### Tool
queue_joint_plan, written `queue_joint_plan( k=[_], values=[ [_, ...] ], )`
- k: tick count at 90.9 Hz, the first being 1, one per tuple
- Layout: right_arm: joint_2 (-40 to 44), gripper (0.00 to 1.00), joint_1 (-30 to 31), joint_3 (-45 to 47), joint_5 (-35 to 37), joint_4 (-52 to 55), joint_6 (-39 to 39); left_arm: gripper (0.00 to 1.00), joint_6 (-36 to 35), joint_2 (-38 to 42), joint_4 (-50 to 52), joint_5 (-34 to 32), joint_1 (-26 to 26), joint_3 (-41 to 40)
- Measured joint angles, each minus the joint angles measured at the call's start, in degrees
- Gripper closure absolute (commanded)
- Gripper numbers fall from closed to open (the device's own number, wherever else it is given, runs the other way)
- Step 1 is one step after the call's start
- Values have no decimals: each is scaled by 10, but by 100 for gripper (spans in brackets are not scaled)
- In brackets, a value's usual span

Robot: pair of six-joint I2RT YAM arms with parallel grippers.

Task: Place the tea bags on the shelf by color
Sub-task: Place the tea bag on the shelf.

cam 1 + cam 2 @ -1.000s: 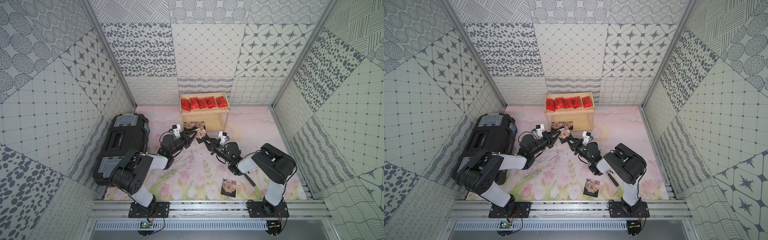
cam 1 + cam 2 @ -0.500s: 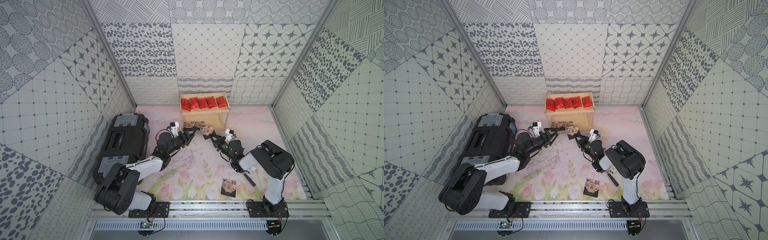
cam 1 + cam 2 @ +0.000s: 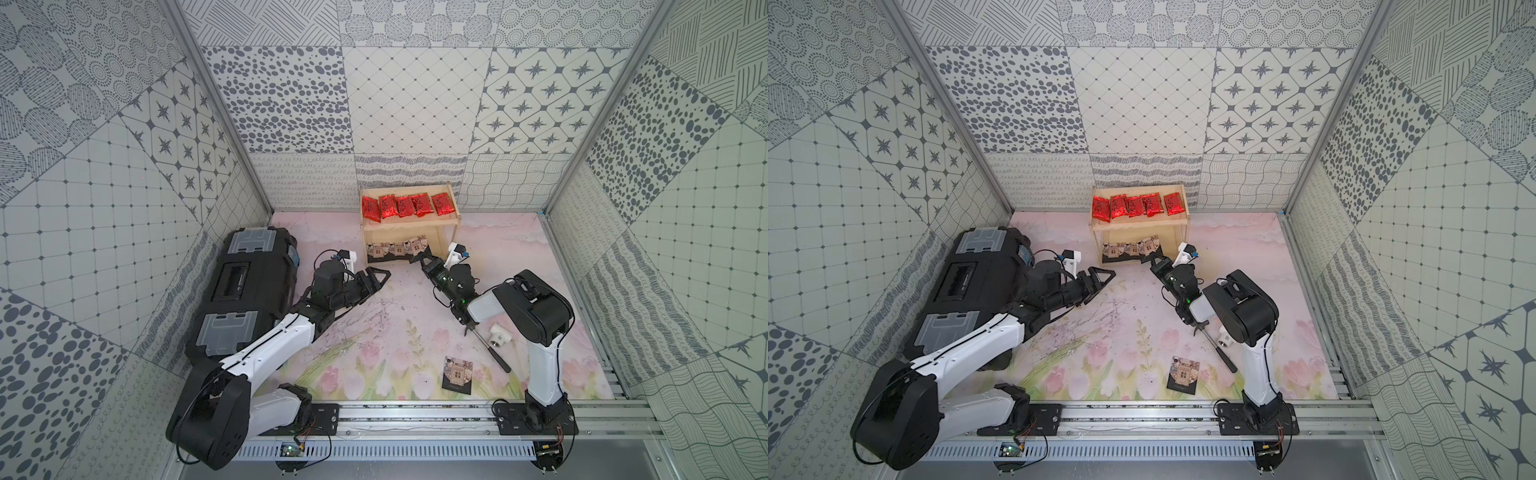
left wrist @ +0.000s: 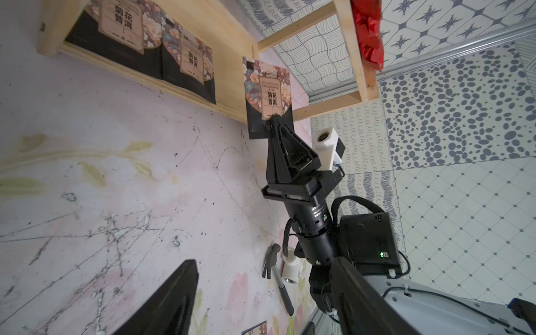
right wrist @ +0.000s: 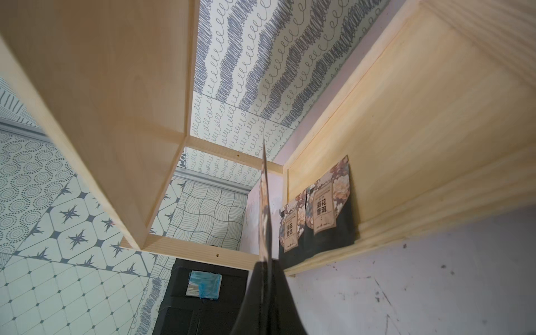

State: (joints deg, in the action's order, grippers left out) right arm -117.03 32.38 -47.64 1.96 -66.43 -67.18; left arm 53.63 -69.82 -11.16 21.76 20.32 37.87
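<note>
The pale wooden shelf [image 3: 409,225] [image 3: 1140,227] stands at the back, with several red tea bags [image 3: 405,206] in a row on its top tier. Dark tea bags [image 3: 386,249] [image 4: 188,61] [image 5: 322,214] lie on the lower tier. My right gripper [image 3: 424,259] [image 4: 274,119] [image 5: 262,264] is shut on the bottom edge of another dark tea bag [image 4: 268,92] [image 5: 264,203], held upright at the lower tier's front right. My left gripper [image 3: 380,274] [image 4: 264,261] hangs open and empty, in front of the shelf's left end. One dark tea bag [image 3: 457,374] lies flat near the mat's front.
A long black toolbox [image 3: 245,286] fills the left side, right behind my left arm. A small hammer [image 3: 488,349] and a white fitting [image 3: 498,338] lie by my right arm's base. The shelf's right post [image 4: 358,49] stands close to the held bag.
A second ago both grippers met at the dark bag in front of the shelf. The left one has opened and pulled back left. The right one has carried the bag to the lower tier.
</note>
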Motion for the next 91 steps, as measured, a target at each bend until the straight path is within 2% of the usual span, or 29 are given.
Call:
queue_joint_plan(
  k=[29,78,91],
  values=[
    [-32,100,-3,-63,44,68,10,22,-37,2,76,1,0,10],
    [-67,100,-7,-96,75,109,-4,21,-54,-1,101,7,-1,10],
    [-79,97,-10,-109,76,109,-6,21,-54,-3,101,8,-1,10]
  ],
)
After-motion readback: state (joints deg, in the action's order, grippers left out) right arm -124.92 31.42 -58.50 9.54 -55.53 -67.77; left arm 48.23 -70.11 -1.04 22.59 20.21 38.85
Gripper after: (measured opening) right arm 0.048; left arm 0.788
